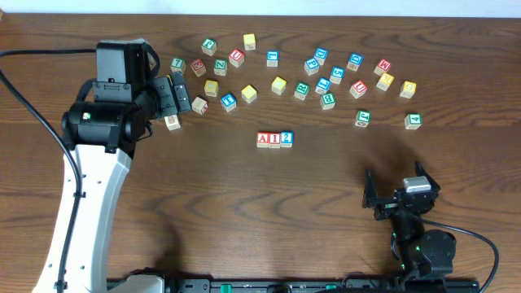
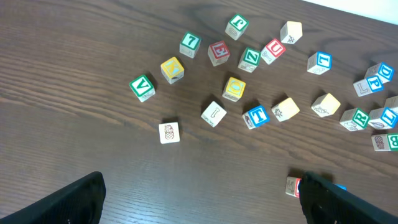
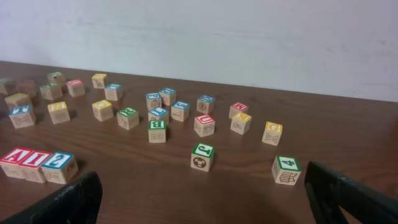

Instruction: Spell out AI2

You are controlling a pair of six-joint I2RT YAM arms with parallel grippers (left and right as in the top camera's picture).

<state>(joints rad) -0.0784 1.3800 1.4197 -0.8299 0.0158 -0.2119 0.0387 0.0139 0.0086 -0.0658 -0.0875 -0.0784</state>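
Three blocks stand side by side in a row at the table's middle: a red A point(image 1: 263, 139), a red I point(image 1: 274, 139) and a blue 2 point(image 1: 286, 138). The row also shows at the lower left of the right wrist view, A point(image 3: 13, 160), I point(image 3: 35, 164), 2 point(image 3: 59, 165). My left gripper point(image 1: 172, 96) is open and empty, raised over the loose blocks at the back left, well left of the row. My right gripper point(image 1: 397, 195) is open and empty near the front right, apart from every block.
Many loose letter and number blocks lie scattered across the back of the table, from a green 7 point(image 1: 177, 63) on the left to a green 4 point(image 1: 413, 120) on the right. A block with a picture on it sits under my left gripper.
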